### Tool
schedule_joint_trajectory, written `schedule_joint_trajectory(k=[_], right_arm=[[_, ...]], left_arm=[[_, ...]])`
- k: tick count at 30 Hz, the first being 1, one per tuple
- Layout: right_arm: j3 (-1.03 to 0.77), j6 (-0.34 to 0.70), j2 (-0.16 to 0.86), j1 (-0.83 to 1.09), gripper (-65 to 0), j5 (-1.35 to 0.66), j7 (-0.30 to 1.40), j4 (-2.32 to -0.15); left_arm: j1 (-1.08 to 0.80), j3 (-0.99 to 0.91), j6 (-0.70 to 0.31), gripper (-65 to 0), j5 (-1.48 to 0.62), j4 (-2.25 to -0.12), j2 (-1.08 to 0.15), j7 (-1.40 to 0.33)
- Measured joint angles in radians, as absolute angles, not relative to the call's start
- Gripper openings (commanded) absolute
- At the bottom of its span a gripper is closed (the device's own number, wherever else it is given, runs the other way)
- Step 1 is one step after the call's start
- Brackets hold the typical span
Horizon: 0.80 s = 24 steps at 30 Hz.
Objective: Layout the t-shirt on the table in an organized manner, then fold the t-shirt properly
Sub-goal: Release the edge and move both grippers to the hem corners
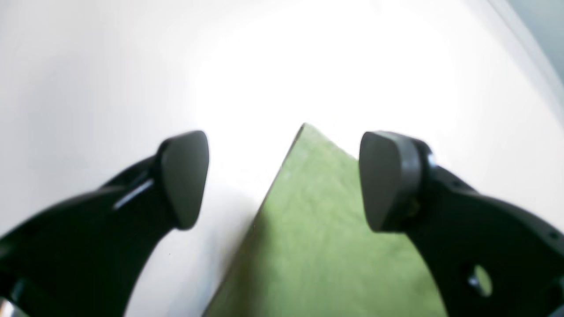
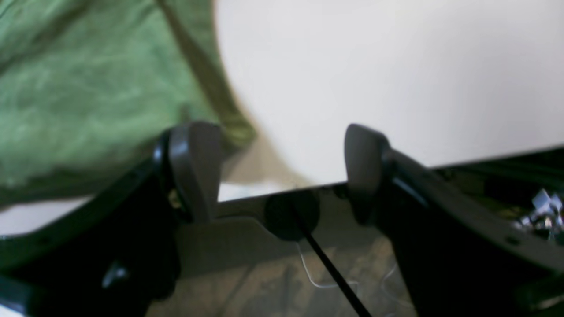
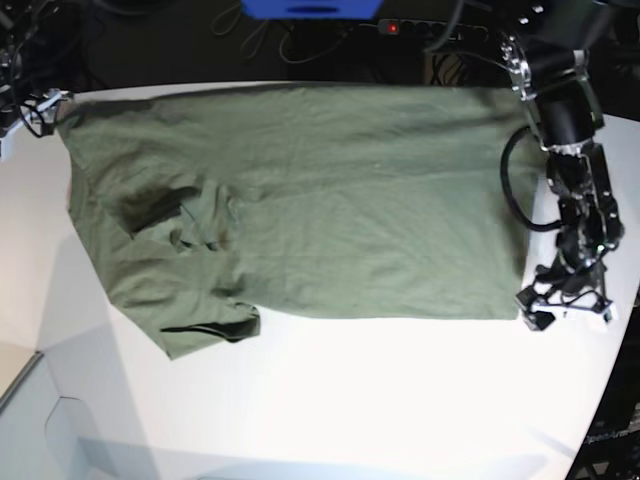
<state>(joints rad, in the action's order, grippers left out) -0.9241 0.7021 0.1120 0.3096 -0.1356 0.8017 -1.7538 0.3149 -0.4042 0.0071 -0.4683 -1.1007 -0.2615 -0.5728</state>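
the plain olive-green cotton t-shirt [image 3: 330, 200] lay spread flat across the smooth white desk [image 3: 380, 400]. the left end effector [image 1: 282, 180] hung over its corner with jaws apart, gripping nothing. the right end effector [image 2: 282, 171] also stood apart and empty at the shirt's edge.

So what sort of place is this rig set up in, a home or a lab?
Most likely a lab or workshop bench, not a home. The t-shirt lies on a bare white table; loose cables and a power strip with a red light run behind it, and a blue device sits at the far edge.
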Motion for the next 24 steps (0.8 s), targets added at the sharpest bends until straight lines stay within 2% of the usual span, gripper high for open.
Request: schedule_joint_trajectory(k=[6,12,19,21,24], right_arm=[[-0.981,0.702,0.112,0.308,-23.2,-0.136,0.802,-1.754],[-1.109,0.702,0.136,0.242,-23.2,-0.131,0.810,-1.754],[-1.143,0.702,0.205,0.162,-23.2,-0.129,0.811,-1.754],[-1.143,0.702,0.222,0.125,-23.2,-0.129,0.814,-1.754],[-1.136,0.702,0.234,0.068,-23.2,-0.125,0.808,-1.754]], left_arm=[[0.495,-0.068,0.004,-13.6,-0.475,-0.701,-0.309,-0.288],[0.607,0.105,0.004,-13.6,-0.466,-0.396,-0.302,-0.068],[0.608,0.148,0.004,-14.0,-0.471,-0.396,-0.290,-0.056],[0.588,0.148,0.004,-17.3,-0.471,-0.418,-0.292,-0.048],[0.562,0.146,0.004,-26.7,-0.467,-0.439,-0.295,-0.024]])
